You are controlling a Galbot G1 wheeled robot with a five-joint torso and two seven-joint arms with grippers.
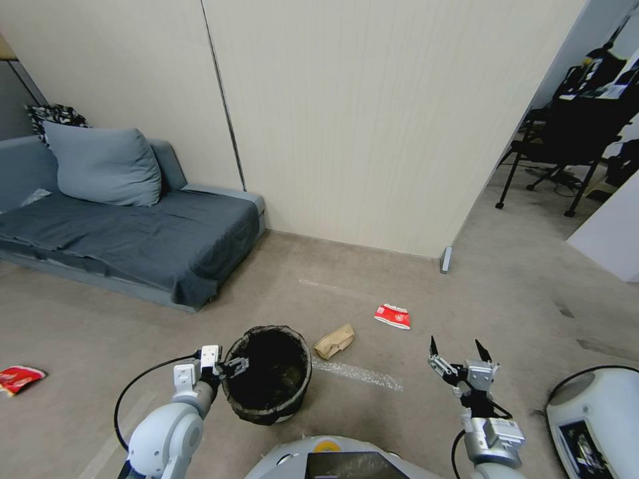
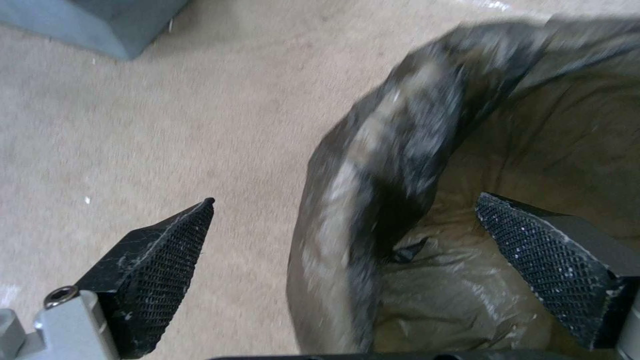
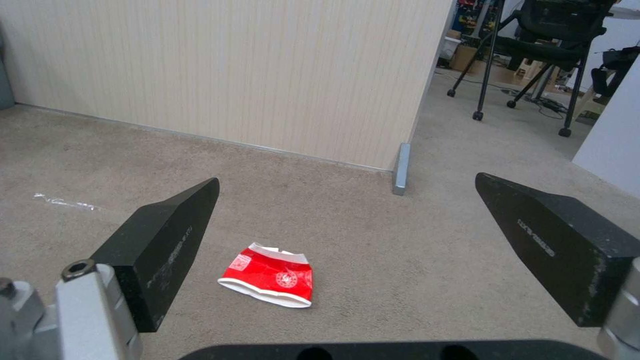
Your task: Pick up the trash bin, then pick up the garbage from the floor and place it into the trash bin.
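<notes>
The trash bin (image 1: 269,386), a round bucket with a dark liner folded over its rim, stands on the carpet just ahead of me. My left gripper (image 1: 236,366) is at its left rim, open. In the left wrist view the gripper (image 2: 345,197) straddles the lined rim (image 2: 373,165), one finger inside the bin and one outside. Garbage lies beyond: a crumpled brown paper (image 1: 335,341) right of the bin and a red-and-white carton (image 1: 393,316) farther right. My right gripper (image 1: 456,342) hovers open, short of the carton (image 3: 270,275), with nothing between its fingers (image 3: 167,250).
A grey sofa (image 1: 133,233) stands at the back left and a beige wall (image 1: 366,133) runs behind. A red wrapper (image 1: 18,379) lies at the far left. Clear tape (image 1: 359,374) sticks to the carpet. Black chairs (image 1: 572,133) stand past the wall corner (image 1: 446,259). A white machine (image 1: 592,412) sits close on my right.
</notes>
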